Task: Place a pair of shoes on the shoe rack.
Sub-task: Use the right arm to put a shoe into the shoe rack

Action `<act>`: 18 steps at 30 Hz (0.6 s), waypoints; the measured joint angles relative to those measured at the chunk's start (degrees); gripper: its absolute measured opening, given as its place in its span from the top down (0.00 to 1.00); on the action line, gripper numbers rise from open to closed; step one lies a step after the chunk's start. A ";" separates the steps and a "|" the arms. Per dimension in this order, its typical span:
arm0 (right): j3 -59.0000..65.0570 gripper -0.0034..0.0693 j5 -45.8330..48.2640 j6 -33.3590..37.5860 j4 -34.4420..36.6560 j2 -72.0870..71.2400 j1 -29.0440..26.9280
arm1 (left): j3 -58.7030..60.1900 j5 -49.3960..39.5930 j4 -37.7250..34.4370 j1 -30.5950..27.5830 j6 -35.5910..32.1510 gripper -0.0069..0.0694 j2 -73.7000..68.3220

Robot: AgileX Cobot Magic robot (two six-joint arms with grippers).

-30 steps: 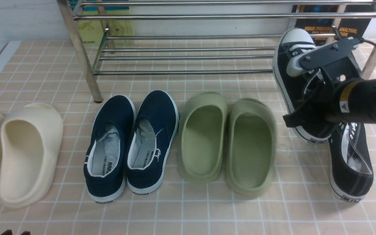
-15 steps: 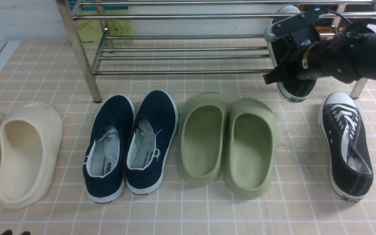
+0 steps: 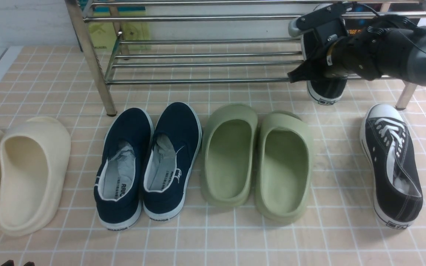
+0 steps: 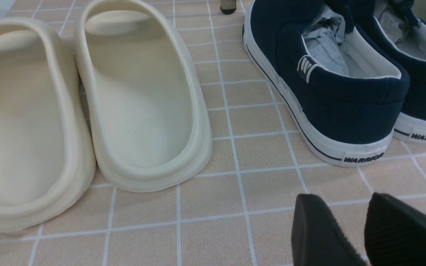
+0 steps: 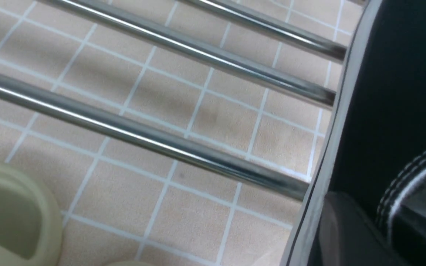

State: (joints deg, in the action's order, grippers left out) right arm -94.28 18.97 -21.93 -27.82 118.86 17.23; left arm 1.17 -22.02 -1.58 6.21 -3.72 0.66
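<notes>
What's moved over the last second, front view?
The right hand and the black canvas lace-up sneaker with it shifted forward and a bit to the left, onto the lower tier of the chrome-steel rack. Can't tell if it's let go. Unchanged: the other black sneaker, navy slip-ons, green foam slippers, cream ones.

Even, fairly bright light covers the beige tiled floor (image 3: 235, 236), whose right edge has a pale sheen. Thin highlights streak the shiny chrome-steel rack (image 5: 142, 138). Soft shadows lie beneath its bars. Both wrist views blur the dark gripper fingers (image 4: 320, 232) close up.
</notes>
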 joint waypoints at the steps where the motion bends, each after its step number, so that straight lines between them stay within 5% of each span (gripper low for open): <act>1: -0.12 0.72 -0.13 0.00 -0.18 0.00 0.00 | 0.00 0.00 0.00 0.00 0.00 0.59 0.00; 10: -0.82 0.31 8.27 0.00 5.31 -2.27 0.06 | 0.00 0.00 0.00 0.00 0.00 0.59 0.00; 18: -0.82 0.31 17.45 3.10 12.22 -13.92 0.06 | 0.00 0.00 0.00 0.00 0.00 0.59 0.00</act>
State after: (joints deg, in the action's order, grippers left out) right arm -95.10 36.42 -18.83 -15.60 104.95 17.29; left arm 1.17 -22.02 -1.58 6.21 -3.72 0.66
